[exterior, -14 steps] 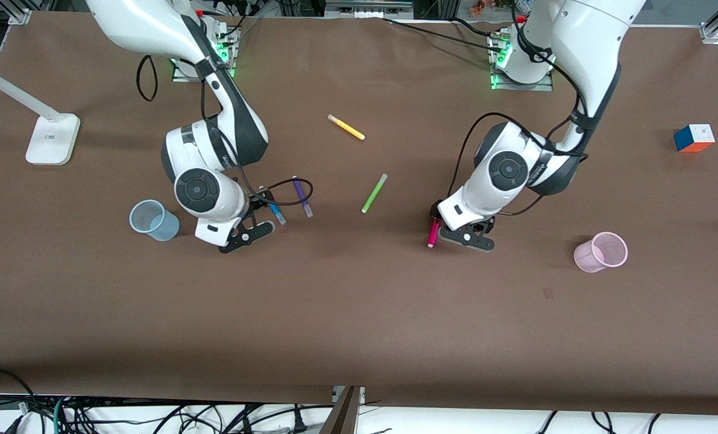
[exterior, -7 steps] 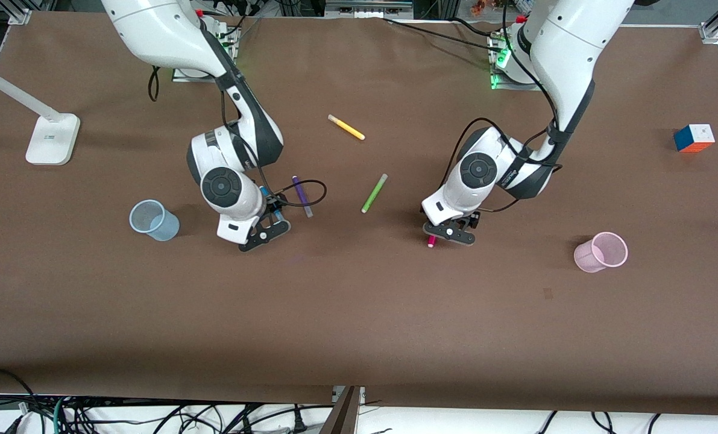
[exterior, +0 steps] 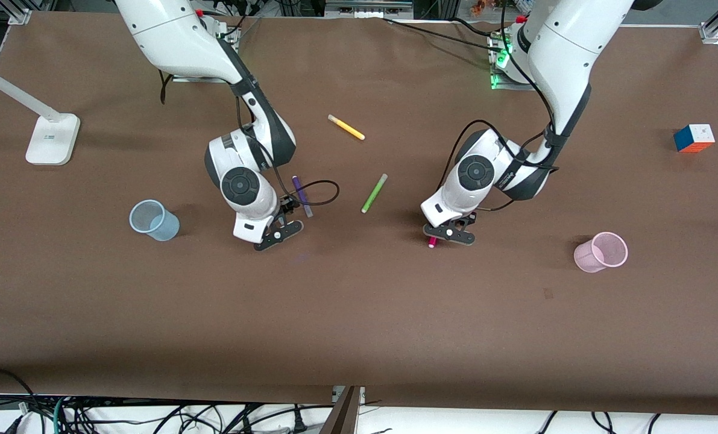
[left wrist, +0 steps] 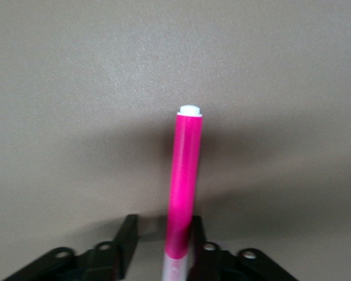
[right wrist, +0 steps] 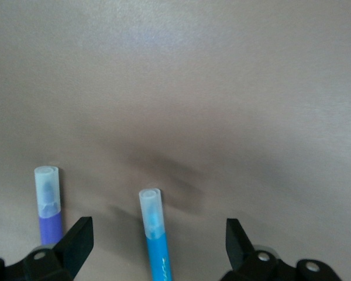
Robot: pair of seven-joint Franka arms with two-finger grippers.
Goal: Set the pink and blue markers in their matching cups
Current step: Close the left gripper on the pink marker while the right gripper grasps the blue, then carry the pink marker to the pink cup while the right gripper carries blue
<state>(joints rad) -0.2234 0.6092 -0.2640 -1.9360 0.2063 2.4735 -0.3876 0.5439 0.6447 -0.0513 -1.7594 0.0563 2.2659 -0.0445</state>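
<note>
Left gripper (left wrist: 158, 246): fingers closing around slim glossy pink marker (left wrist: 184, 175) lying on matte brown table (exterior: 359, 313) | Right gripper (right wrist: 158, 240): fingers apart, straddling blue marker (right wrist: 156, 234) beside purple pen (right wrist: 48, 205) | Translucent cups: blue cup (exterior: 152, 220), pink cup (exterior: 601, 251), at opposite table ends

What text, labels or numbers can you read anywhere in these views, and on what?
None can be read.
Blue marker: a white squiggle of print on its barrel, between the open right gripper fingers, too blurred to read.
Left arm and right arm: small lettering on the dark wrist links, too small to read.
Lamp base: a faint grey mark, too small to read.
Pink marker, cups: no print visible.
</note>
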